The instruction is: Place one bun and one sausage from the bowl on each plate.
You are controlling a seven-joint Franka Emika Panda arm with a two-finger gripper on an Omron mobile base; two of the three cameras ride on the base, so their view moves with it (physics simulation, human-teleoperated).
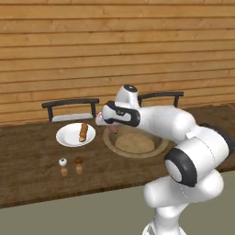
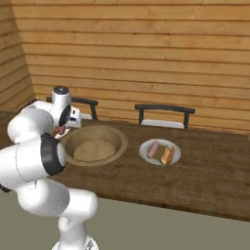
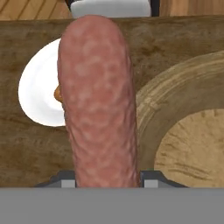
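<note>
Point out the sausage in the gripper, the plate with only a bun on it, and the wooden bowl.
sausage point(image 3: 98, 100): hand view, middle of its pink length.
plate with a bun point(image 1: 69, 136): left base view, bare white surface left of the bun.
bowl point(image 2: 117, 141): right base view, right rim.

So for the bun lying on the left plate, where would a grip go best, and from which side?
Probably across the middle of the bun, from straight above. It lies flat on the white plate, long and narrow, so its slim width suits the jaws and nothing crowds either long side. The tool is already shut on a sausage.
</note>
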